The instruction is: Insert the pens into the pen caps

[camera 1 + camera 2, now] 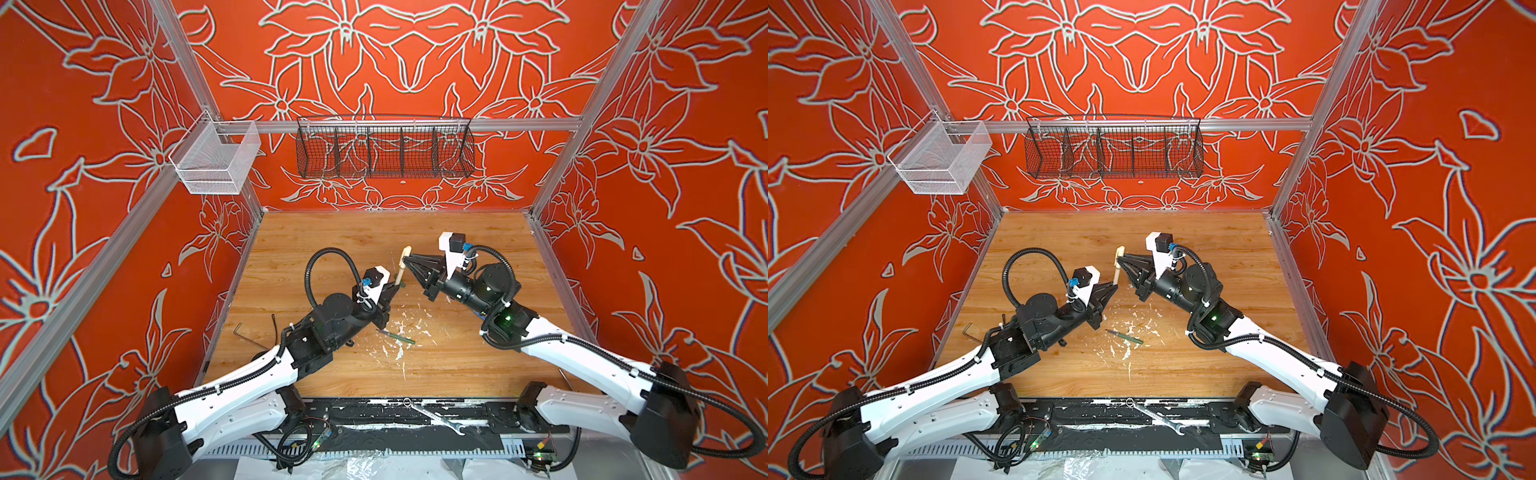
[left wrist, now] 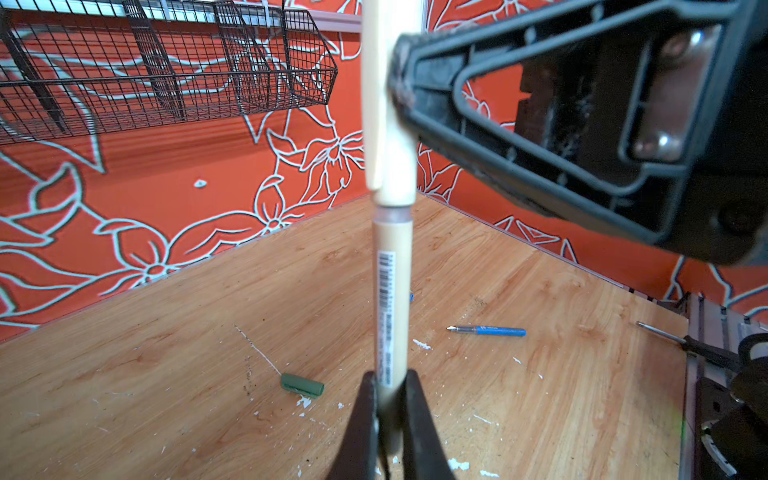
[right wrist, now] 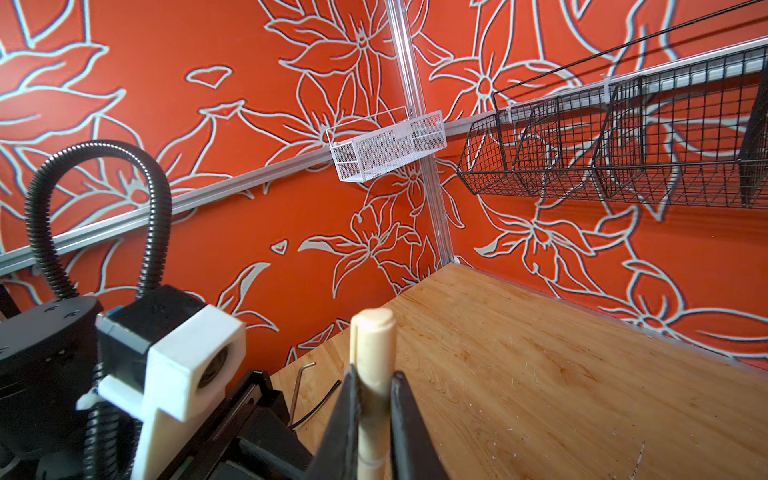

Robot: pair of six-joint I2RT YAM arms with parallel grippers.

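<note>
Closest to me, a silver wrench (image 1: 434, 417) lies on the near rail, no part of this job. Above the middle of the table (image 1: 478, 232) the left gripper (image 1: 396, 285) is clamped on the near end of the beige pen (image 2: 392, 291). The right gripper (image 1: 407, 260) is pinched tight on the beige cap (image 2: 388, 124), which sits over the pen's tip with a narrow band of neck showing, so I'd judge it nearly but not fully seated. On the wood the green pen (image 1: 397, 336) lies uncapped near the centre, apart from its green cap (image 2: 302, 384), and the blue pen (image 2: 486, 331) lies bare too. I cannot pick out a blue cap. One pair is almost done, two are left.
</note>
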